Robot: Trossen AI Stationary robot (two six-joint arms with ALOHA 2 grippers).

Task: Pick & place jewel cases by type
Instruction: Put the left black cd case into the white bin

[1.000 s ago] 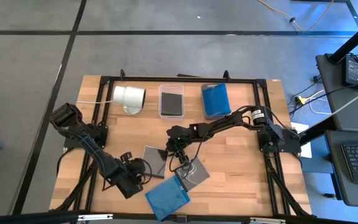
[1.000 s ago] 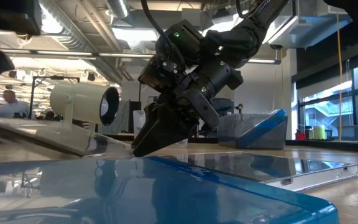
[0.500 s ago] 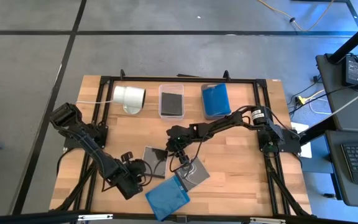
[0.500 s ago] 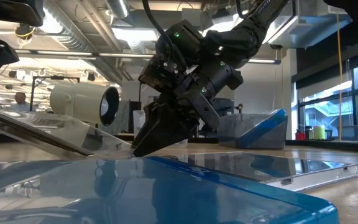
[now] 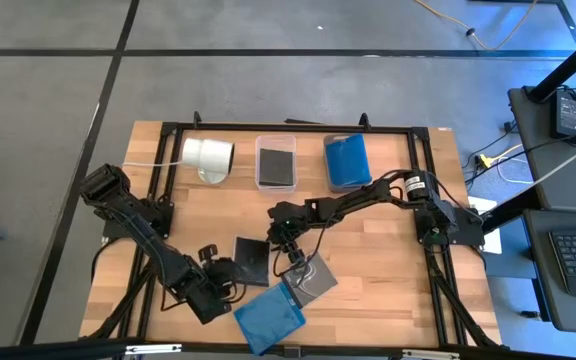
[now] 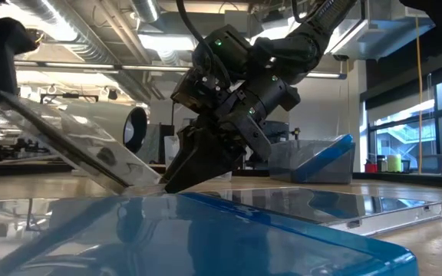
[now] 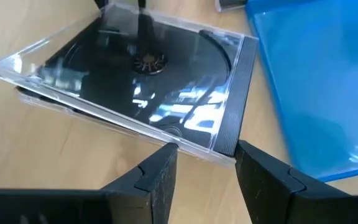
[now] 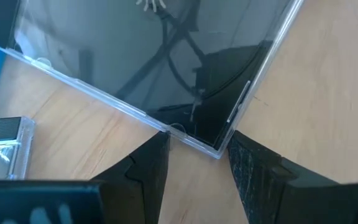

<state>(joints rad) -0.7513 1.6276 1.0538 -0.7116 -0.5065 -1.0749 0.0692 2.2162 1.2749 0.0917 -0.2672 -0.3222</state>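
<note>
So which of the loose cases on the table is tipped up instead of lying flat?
The dark jewel case by the left gripper. In the low view it slants up off the wood, while the blue case and the swirl-art case lie flat.

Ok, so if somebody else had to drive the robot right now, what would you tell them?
Left gripper: shut on the edge of a dark case, tipping it up off the table.
Right gripper: open, tips down at the corner of the swirl case, which lies flat.
Blue case: loose at the table's front edge.
Done: dark cases are in the middle bin, blue ones in the bin beside it.
Left: bin the dark case, the swirl case and the blue case.
</note>
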